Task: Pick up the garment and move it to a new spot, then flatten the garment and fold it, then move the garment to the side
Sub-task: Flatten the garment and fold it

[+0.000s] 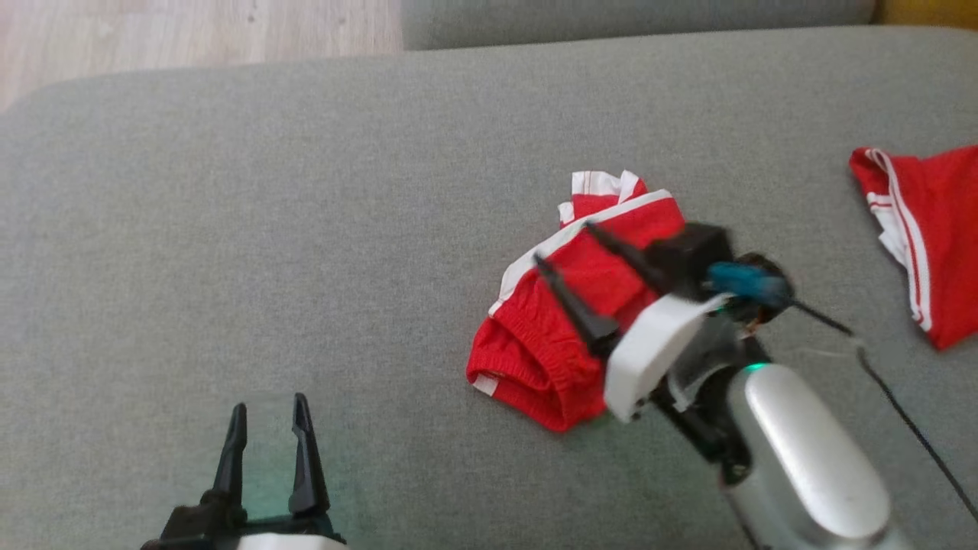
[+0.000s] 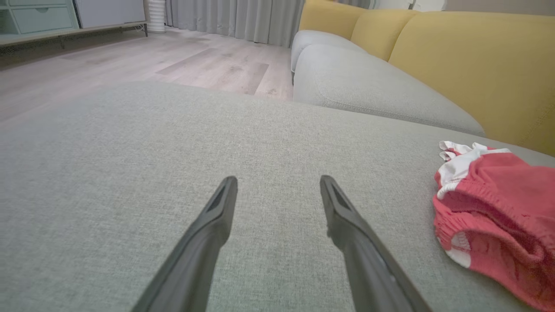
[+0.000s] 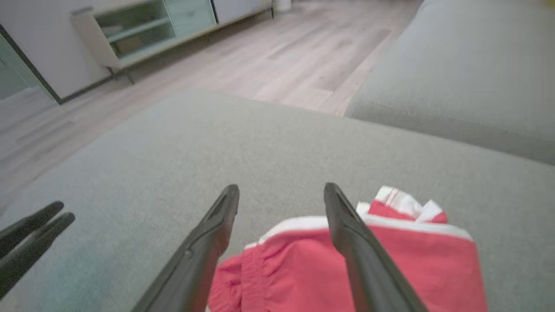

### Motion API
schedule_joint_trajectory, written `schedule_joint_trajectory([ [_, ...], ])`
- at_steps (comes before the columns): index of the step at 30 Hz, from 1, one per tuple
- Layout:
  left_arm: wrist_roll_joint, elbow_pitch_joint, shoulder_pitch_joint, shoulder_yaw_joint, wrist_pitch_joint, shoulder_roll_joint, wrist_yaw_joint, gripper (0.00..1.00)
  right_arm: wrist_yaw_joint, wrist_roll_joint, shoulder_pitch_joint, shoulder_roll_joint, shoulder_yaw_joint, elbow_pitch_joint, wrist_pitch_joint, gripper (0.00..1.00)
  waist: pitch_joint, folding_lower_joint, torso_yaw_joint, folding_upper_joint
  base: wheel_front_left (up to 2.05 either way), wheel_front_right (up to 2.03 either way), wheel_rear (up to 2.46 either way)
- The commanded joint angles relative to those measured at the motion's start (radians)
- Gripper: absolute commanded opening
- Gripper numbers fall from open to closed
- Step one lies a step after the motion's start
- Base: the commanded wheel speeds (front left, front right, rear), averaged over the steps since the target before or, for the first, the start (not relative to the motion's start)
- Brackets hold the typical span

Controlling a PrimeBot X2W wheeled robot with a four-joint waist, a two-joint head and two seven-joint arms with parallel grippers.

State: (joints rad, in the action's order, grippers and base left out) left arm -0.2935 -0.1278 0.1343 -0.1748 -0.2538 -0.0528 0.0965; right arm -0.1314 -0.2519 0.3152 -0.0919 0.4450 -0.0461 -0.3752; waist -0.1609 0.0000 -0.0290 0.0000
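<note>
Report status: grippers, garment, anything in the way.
Left gripper open, low over cushion. Right gripper open above crumpled red garment, nothing held. Second red garment lies apart, far right, not obstructing.

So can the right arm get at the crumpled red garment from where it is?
Probably yes: the right gripper is open, poised over the red garment, with nothing between its fingers and the cloth.

Premises: a domestic living room. Evidence: a large grey woven-fabric sofa seat (image 2: 130, 143) with mustard-yellow padded back cushions (image 2: 477, 65); a pale wood-plank floor (image 2: 195, 56); grey floor-length curtains (image 2: 234, 19); a low pale-green sideboard with drawers and a glazed shelf (image 3: 143, 30). A crumpled red-and-white fabric garment (image 1: 535, 359) lies on the seat.
</note>
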Motion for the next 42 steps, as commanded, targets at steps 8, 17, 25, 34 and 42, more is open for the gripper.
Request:
schedule_joint_trajectory([
  [8,-0.002,0.045,0.022,0.048,-0.008,0.003,0.001,1.00,0.001,0.087,-0.116,-0.076,-0.210,0.135,0.157,1.00,0.070,0.0000,0.004,0.0000,0.00,0.00,0.00],
  [17,-0.001,0.055,0.042,0.045,-0.008,0.003,-0.005,1.00,0.001,0.149,-0.277,-0.107,-0.345,0.083,0.274,1.00,0.090,0.0000,0.004,0.0000,0.00,0.00,0.00],
  [25,0.016,0.048,0.001,0.035,-0.008,0.003,-0.024,1.00,0.001,0.108,-0.145,-0.056,-0.269,-0.063,0.262,0.00,0.037,0.0000,0.001,0.0000,0.00,0.00,0.00],
  [34,0.022,0.029,-0.035,0.011,-0.008,0.003,-0.036,1.00,0.001,0.127,-0.026,-0.042,-0.167,-0.307,0.229,0.00,0.010,0.0000,-0.037,0.0000,0.00,0.00,0.00],
  [42,0.019,0.030,-0.019,0.021,-0.008,0.003,-0.030,1.00,0.001,0.107,-0.064,-0.053,-0.130,-0.385,0.165,0.00,0.006,0.0000,-0.033,0.0000,0.00,0.00,0.00],
])
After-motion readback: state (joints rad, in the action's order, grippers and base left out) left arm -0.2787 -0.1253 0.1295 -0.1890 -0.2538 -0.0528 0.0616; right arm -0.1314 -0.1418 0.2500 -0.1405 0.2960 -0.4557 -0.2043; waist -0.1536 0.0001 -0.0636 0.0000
